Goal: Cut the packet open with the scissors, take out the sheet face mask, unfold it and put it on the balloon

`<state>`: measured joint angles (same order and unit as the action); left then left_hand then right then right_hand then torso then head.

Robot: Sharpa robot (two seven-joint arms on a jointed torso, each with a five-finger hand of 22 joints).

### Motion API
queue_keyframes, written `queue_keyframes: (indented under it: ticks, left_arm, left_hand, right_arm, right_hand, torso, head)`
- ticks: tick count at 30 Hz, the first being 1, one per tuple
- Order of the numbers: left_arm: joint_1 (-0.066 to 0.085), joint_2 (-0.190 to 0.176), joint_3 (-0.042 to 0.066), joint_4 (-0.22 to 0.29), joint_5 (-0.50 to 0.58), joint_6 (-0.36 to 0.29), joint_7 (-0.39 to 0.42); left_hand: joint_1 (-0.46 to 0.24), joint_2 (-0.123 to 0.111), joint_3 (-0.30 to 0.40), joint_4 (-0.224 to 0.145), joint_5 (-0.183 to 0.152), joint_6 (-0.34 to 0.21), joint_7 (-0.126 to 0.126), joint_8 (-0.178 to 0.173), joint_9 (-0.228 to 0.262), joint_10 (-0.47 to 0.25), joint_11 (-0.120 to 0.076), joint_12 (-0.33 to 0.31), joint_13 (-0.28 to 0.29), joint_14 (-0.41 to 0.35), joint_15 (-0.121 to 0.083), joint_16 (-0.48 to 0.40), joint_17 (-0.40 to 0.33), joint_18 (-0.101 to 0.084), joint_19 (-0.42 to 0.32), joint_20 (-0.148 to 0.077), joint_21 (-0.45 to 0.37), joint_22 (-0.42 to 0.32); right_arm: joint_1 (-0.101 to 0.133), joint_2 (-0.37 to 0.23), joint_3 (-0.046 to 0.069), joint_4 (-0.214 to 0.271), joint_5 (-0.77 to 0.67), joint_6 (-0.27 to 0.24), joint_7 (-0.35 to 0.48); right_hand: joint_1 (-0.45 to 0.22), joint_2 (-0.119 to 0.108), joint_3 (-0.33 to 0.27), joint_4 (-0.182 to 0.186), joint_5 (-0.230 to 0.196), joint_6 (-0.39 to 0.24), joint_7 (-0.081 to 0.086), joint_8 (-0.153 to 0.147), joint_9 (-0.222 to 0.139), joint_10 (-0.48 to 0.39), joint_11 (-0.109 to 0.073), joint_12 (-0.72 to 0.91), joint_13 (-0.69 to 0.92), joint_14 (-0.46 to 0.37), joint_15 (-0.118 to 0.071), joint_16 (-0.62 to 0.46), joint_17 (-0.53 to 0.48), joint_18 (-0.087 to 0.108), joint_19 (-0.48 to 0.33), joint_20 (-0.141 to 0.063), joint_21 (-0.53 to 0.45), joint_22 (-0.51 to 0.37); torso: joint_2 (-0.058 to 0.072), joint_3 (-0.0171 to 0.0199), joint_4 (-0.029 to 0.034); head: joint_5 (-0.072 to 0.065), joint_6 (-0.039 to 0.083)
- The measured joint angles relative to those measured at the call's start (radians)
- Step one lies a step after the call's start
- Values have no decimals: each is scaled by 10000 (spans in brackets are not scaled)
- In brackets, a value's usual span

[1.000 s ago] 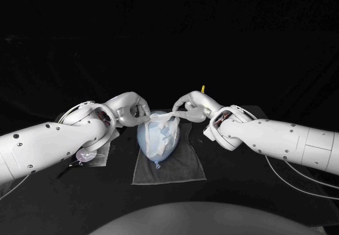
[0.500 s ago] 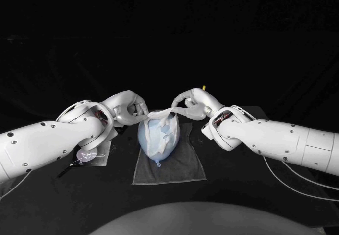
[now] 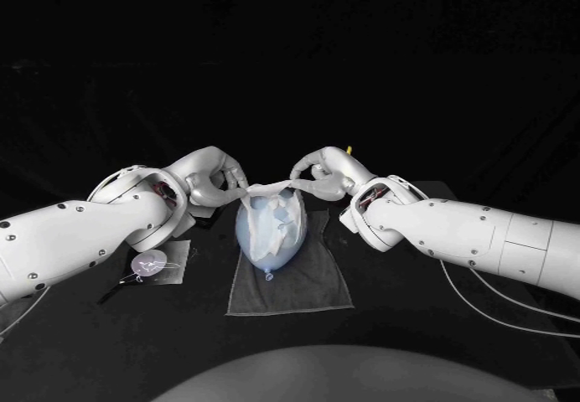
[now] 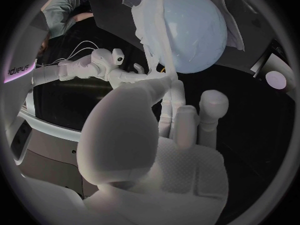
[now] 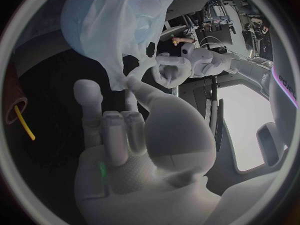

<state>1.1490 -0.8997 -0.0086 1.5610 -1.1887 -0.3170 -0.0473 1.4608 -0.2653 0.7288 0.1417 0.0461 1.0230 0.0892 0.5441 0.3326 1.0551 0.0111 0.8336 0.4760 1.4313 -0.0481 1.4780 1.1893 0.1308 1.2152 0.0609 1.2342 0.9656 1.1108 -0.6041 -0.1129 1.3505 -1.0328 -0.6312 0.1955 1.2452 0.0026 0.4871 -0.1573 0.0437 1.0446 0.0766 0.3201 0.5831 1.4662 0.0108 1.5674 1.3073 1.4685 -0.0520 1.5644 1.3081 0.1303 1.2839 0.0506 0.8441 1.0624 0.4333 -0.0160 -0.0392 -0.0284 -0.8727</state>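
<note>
A pale blue balloon (image 3: 268,239) lies on a grey cloth (image 3: 292,289) in the middle of the table. A white sheet face mask (image 3: 276,209) hangs over the balloon's far end, stretched between my two hands. My left hand (image 3: 215,182) pinches the mask's left edge; my right hand (image 3: 320,174) pinches its right edge. In the left wrist view the mask (image 4: 150,35) runs from my fingers (image 4: 172,97) along the balloon (image 4: 194,30). In the right wrist view the mask (image 5: 122,35) drapes the balloon (image 5: 84,20) from my pinching fingers (image 5: 140,92).
A cut-open grey packet (image 3: 152,266) lies on the table under my left arm. A yellow object (image 3: 347,152) shows just behind my right hand, also seen in the right wrist view as a yellow stick (image 5: 24,122). The cloth's near edge lies toward the table front.
Both hands have moved slightly away from me with the mask, pulling its top edge taut above the balloon's far end. The balloon has shifted slightly away from me; the cloth stays put.
</note>
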Motion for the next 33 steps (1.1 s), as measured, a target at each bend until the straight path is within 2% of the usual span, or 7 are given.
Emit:
queue_keyframes:
  ticks: [14, 21, 25, 28, 33]
  left_arm:
    - [245, 82, 26, -79, 97, -71, -3]
    - [407, 197, 29, -348, 73, -104, -17]
    - [448, 244, 30, -519, 50, -92, -46]
    - [460, 280, 30, -602, 28, -78, -76]
    - [469, 379, 24, -740, -57, -76, -127]
  left_hand:
    - [1, 0, 13, -15, -4, -18, -16, -1, 2, 1, 1, 37, 1, -1, 1, -1, -48, -1, 0, 0, 0, 27]
    - [1, -1, 13, -15, -26, -19, -16, -20, 4, 2, 1, 37, 18, -1, 1, -2, -51, -1, 35, -35, 43, 70]
    - [-26, 27, 13, -15, 3, -20, -17, -23, 5, 2, 2, 37, 21, -1, 0, -3, -59, -1, 35, -35, 43, 70]
    - [-39, 39, 13, -15, 4, -21, -17, 7, 6, 2, 2, 37, 21, -1, 1, -4, -55, -2, 35, -35, 43, 70]
    - [-40, 37, 13, -16, 4, -37, -32, 13, 7, 15, 16, 36, 36, -1, 1, -6, -53, -2, 34, -35, 43, 82]
  right_arm:
    - [18, 335, -2, -304, -47, -313, -82]
    - [25, 424, -2, -431, -22, -604, -61]
    - [51, 516, -2, -607, 32, -767, -44]
    - [63, 597, 1, -741, 88, -844, -41]
    - [74, 777, 0, -1012, 146, -881, -50]
  right_hand:
    - [39, 39, -1, 0, 24, -20, -14, 14, 7, 0, 0, -2, 7, -2, 2, 29, -8, -7, 0, 0, 0, -1]
    - [38, 39, -1, 0, 26, -35, -2, 36, 7, 0, 0, -5, 9, -3, 3, 24, -8, -13, 0, 0, 0, -2]
    - [38, 38, -2, 0, 26, -37, -2, 36, 7, 0, 0, -16, 8, -3, 3, 22, -7, -23, 0, 0, 0, -2]
    - [38, 38, -2, 0, 26, -42, -3, 36, 8, 0, 0, -19, 8, -4, 3, 20, -6, 82, 0, 0, 0, -2]
    - [38, 38, 28, -30, 24, -38, 31, 35, 73, -1, 0, -28, 4, -4, 4, -6, 0, 82, 0, 0, -59, -3]
  torso:
    - [2, 4, 0]
    - [-2, 4, -7]
    - [-3, 7, -7]
    - [-3, 10, -7]
    - [-6, 10, -8]
  head:
    - [29, 0]
    - [42, 0]
    - [38, 0]
    - [37, 0]
    - [37, 0]
